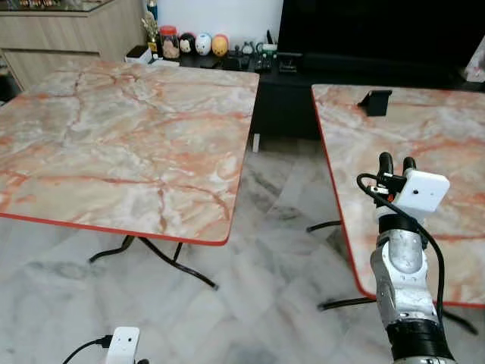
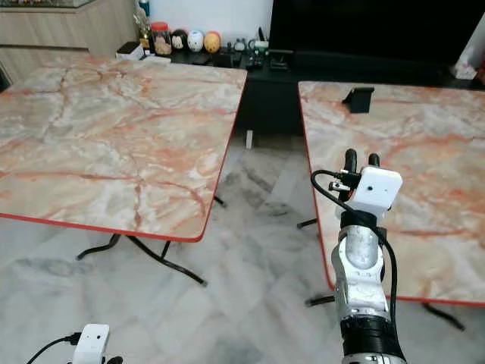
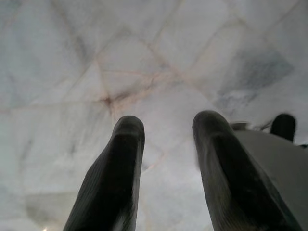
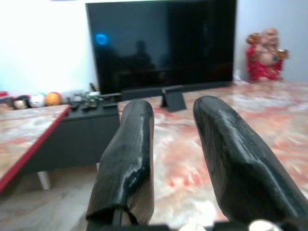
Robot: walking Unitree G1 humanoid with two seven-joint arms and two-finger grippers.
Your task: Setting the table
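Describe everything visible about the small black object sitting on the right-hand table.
The small black stand is a dark, matte, plastic-looking piece with a flat panel leaning back on a short base, like a phone holder. It holds nothing. It rests on the right table, on the marble-patterned top, near the far edge by the left corner, in front of the television. Nothing else touches it. The right gripper is raised over the same table's near part, well short of it.
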